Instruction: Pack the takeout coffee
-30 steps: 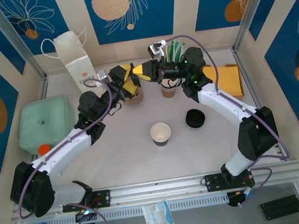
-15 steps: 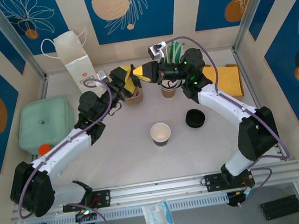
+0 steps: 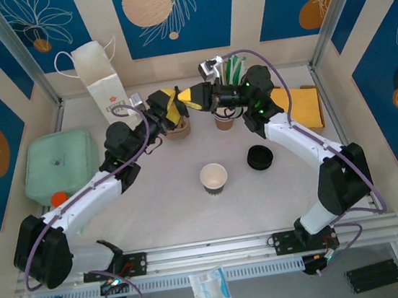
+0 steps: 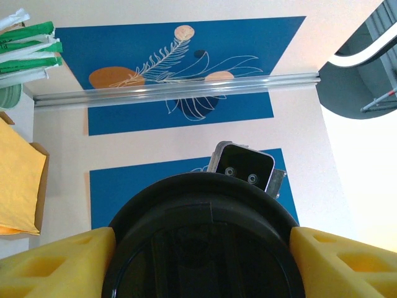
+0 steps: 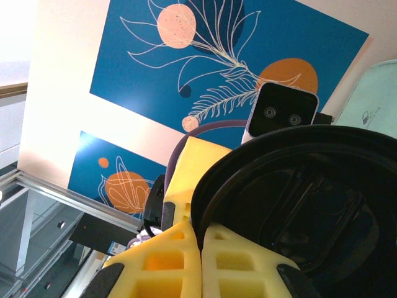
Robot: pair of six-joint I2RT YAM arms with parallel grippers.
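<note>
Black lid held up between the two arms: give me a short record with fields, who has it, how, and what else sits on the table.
held thing: black lid, off the table
right arm's fingers: shut, pinching the lid's rim
left arm's fingers: one on each side of the lid, against its edge
by the left fingers, top view: brown cup, partly hidden
mid-table: open paper cup, upright
to its right: loose black lids

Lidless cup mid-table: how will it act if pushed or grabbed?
The lidless cup looks empty, so probably light and quick to slide. Base narrower than rim: a high push may tip it. Open paper rim likely squashes under a firm squeeze.
</note>
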